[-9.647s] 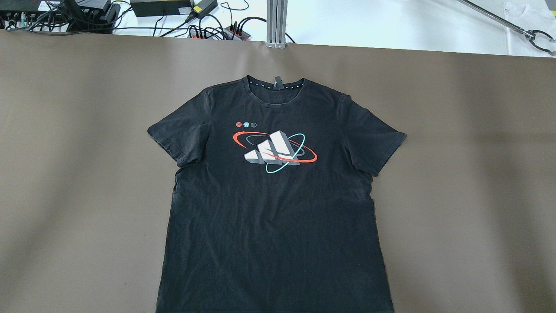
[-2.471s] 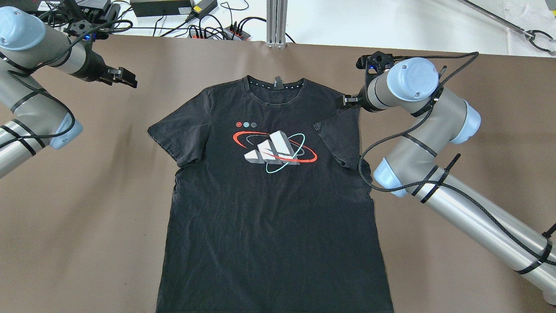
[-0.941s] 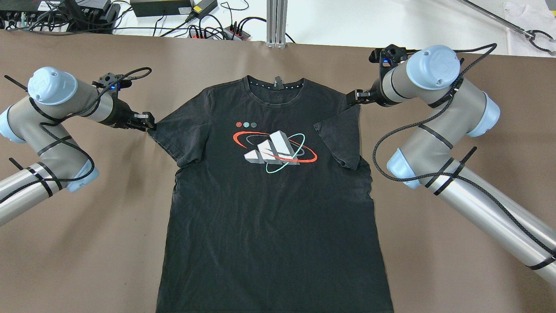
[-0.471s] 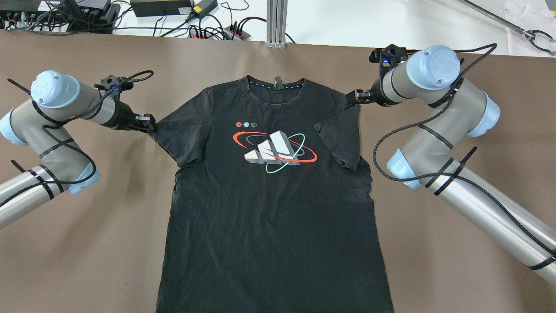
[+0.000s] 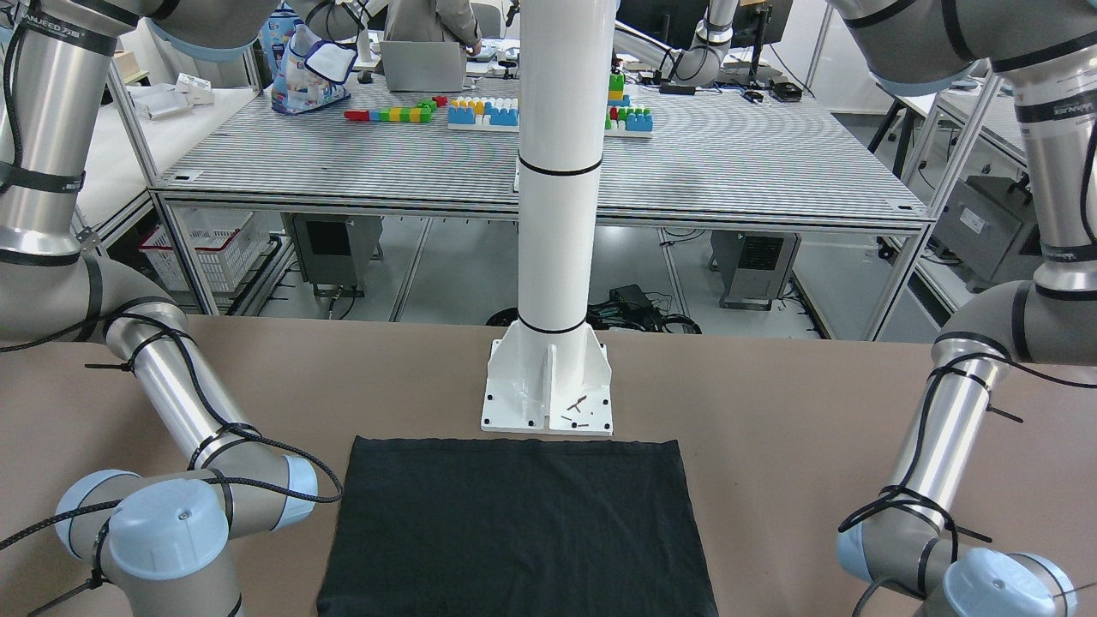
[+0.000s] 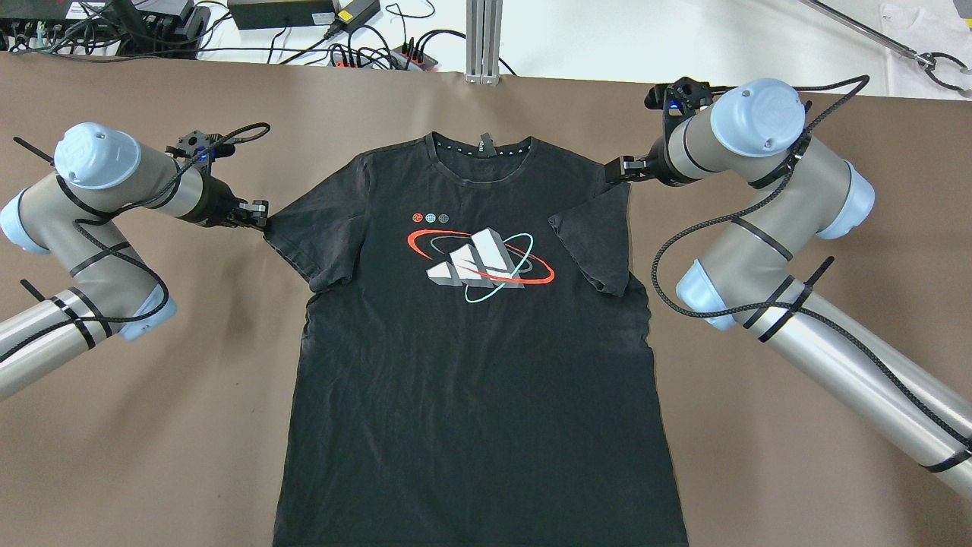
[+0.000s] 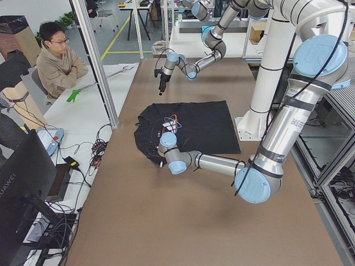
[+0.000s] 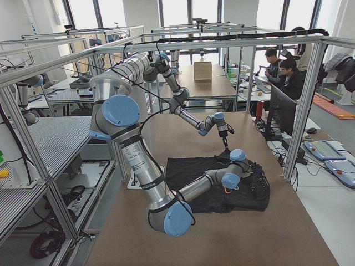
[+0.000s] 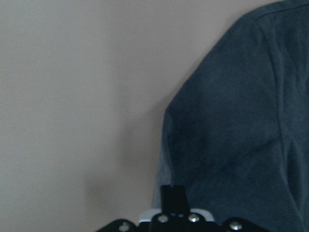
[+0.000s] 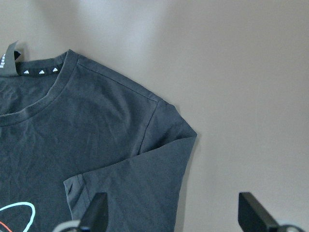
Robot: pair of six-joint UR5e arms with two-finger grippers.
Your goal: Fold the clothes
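Robotics lab: metal frame rigs (image 8: 233, 40), monitor (image 8: 281, 111), seated people (image 8: 288, 77), loose cables (image 6: 357, 55), second table (image 5: 728, 163) with toy blocks (image 5: 488, 111).

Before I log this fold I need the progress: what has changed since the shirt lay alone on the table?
The black T-shirt's right sleeve has been folded inward onto the chest, and the right pincer now hangs open beside that shoulder. The left pincer came in from the far corner and shut on the left sleeve at its hem. Body and collar lie unmoved.
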